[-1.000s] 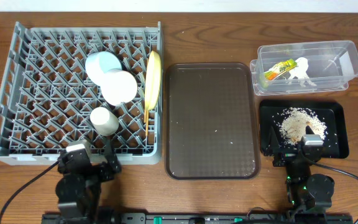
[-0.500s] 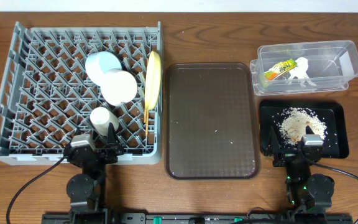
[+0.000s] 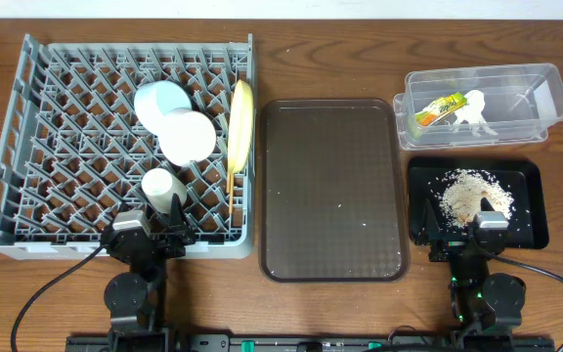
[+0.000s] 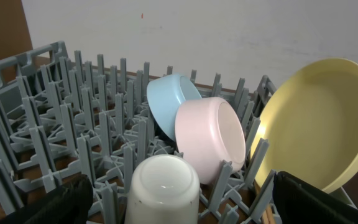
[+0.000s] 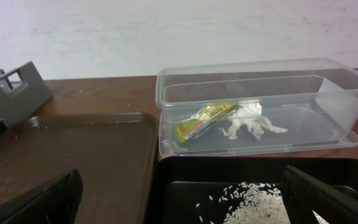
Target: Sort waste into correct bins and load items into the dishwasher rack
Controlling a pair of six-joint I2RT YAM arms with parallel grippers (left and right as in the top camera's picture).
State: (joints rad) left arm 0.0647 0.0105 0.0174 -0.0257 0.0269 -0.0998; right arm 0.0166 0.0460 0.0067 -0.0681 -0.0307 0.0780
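White cup (image 4: 165, 190) sits just ahead of the left gripper (image 4: 179, 199), jaws spread; pink bowl (image 4: 213, 140), blue bowl (image 4: 166, 102) and yellow plate (image 4: 322, 124) stand farther in the rack (image 4: 42, 124). Right gripper (image 5: 179, 196), jaws also spread, has crumbs (image 5: 253, 205) just ahead and the wrapper (image 5: 201, 119) in the clear tub (image 5: 328, 81) beyond.

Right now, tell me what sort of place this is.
Likely a staged dish-clearing bench for robot trials, not a real kitchen: a wooden table against a bare wall, a dishwasher rack holding a yellow plate, and waste sorted into a clear tub and a black tray.
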